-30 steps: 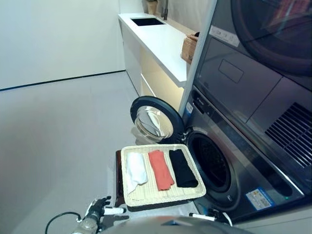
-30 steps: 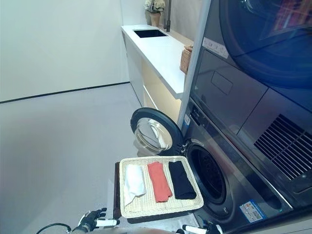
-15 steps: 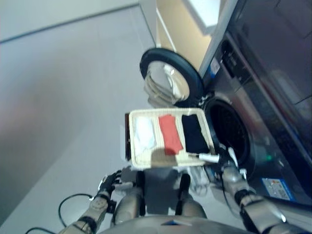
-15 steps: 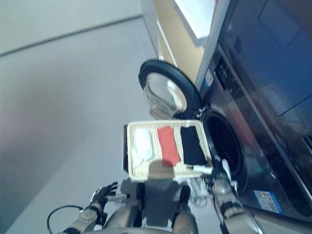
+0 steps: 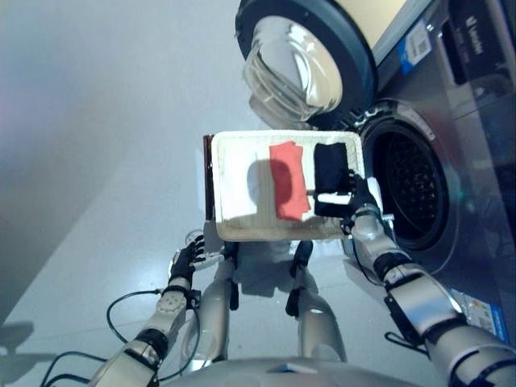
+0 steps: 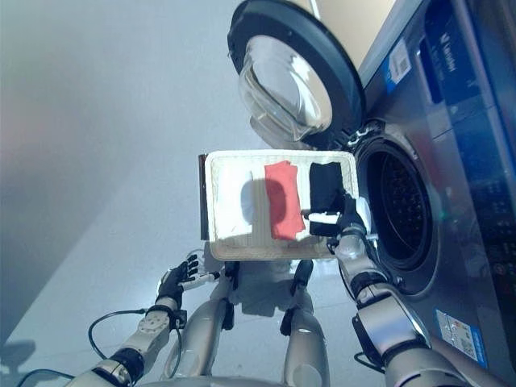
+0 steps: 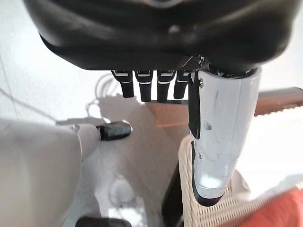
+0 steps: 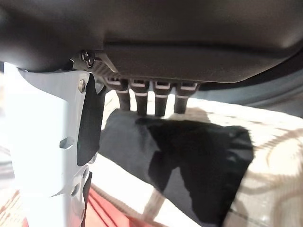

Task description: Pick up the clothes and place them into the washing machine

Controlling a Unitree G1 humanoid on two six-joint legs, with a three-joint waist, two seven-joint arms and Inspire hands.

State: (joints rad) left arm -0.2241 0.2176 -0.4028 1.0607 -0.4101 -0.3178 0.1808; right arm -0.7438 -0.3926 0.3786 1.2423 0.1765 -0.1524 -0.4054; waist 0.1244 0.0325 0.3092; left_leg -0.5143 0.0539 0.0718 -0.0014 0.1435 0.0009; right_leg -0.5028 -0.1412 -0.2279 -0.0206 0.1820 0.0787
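Observation:
A shallow wicker basket (image 5: 266, 232) rests on a low dark brown box (image 5: 208, 173) before the washing machine's open drum (image 5: 413, 189). In it lie a white cloth (image 5: 236, 181), a red cloth (image 5: 289, 189) and a black cloth (image 5: 329, 164), side by side. My right hand (image 5: 355, 198) is open, just above the near end of the black cloth (image 8: 189, 156), by the basket's right near corner. My left hand (image 5: 184, 260) is open and empty, low beside the box, left of the basket's near corner (image 7: 189, 189).
The machine's round door (image 5: 306, 56) stands open beyond the basket, swung to the left of the drum. The machine's dark front (image 5: 476, 121) runs along the right. Pale floor (image 5: 97, 145) spreads to the left.
The camera has tilted down toward the basket. My right hand has come forward over the near end of the black cloth. My left hand stays low by the box.

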